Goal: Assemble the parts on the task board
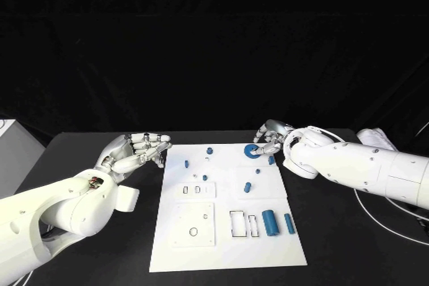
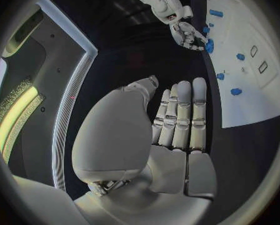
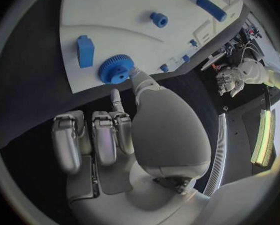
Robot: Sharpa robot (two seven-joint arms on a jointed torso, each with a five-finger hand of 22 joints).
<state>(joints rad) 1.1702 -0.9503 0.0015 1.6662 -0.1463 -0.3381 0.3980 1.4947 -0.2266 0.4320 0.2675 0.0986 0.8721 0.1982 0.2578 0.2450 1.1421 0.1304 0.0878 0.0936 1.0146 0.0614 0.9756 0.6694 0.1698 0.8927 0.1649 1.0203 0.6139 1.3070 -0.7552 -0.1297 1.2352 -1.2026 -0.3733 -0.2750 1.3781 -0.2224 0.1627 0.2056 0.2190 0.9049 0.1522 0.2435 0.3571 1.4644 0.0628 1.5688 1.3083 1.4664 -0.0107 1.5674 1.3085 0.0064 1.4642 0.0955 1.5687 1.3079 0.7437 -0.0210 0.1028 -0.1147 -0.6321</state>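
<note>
The white task board (image 1: 224, 249) lies in the middle of the table. A blue gear (image 1: 253, 151) sits flat at its far edge. My right hand (image 1: 271, 137) reaches over that edge and touches the gear (image 3: 116, 69) at its rim with the thumb (image 3: 138, 79), one fingertip still clear of it; the other fingers are curled in. My left hand (image 1: 139, 151) hovers over the table just left of the board's far corner, fingers extended (image 2: 180, 115), holding nothing. Several small blue pegs (image 1: 204, 176) stand on the board. Blue cylinders (image 1: 269, 222) lie near its front right.
A blue block (image 3: 85, 51) stands beside the gear. White inset plates with slots (image 1: 196, 190) and a hole (image 1: 194, 231) sit on the board's left half. A white cable (image 1: 393, 227) runs on the table at the right.
</note>
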